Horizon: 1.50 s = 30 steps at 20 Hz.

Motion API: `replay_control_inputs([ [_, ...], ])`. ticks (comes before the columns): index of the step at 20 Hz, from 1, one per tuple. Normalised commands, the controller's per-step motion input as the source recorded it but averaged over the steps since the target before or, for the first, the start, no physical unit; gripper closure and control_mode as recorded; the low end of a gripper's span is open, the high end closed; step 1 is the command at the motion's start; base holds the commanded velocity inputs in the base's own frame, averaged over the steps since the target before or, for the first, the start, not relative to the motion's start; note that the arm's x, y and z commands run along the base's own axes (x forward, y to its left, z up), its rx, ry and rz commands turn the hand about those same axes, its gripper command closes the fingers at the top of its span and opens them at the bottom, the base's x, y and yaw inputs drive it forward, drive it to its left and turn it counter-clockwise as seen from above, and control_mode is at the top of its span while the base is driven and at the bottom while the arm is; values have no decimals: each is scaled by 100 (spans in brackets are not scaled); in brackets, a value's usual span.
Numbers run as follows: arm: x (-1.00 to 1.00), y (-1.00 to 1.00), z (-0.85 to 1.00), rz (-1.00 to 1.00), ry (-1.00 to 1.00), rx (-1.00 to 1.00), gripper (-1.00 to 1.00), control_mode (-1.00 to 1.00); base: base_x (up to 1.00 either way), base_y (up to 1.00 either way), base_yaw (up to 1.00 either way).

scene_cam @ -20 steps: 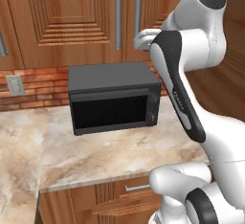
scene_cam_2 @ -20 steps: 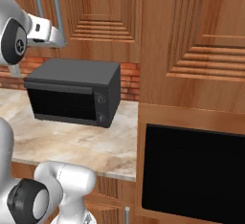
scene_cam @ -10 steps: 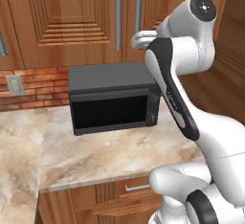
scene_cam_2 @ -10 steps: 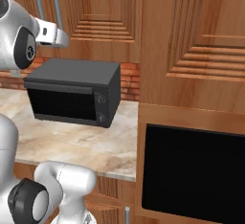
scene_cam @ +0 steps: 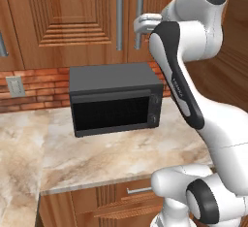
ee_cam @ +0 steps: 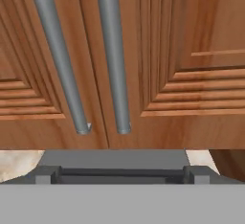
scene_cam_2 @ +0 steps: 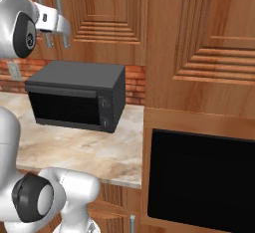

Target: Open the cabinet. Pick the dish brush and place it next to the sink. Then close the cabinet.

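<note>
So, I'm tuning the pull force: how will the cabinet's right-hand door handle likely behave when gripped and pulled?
The right-hand handle is a long silver bar, so probably stiff. Its smooth round surface may be slippery for the open gripper. The cabinet door looks like solid panelled wood, so likely heavy, swinging rather than flexing.

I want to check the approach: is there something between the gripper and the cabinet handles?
Nothing visible. The open gripper is raised in front of the closed cabinet, above the microwave. In the hand view both handles lie straight ahead, unobstructed.
</note>
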Motion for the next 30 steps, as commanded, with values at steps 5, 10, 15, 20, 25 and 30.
replay_control_inputs([
  [5,44,2,-33,0,-3,0,-100,-100,0,0,0],
  [10,50,5,-51,0,-4,0,-100,-100,0,0,0],
  [15,26,6,-7,0,-3,0,-100,-100,0,0,0],
  [20,19,8,0,0,-3,0,-100,-100,0,0,0],
  [25,24,2,0,0,-3,0,-100,-100,0,0,0],
  [30,29,0,0,0,0,0,-100,-100,0,0,0],
])
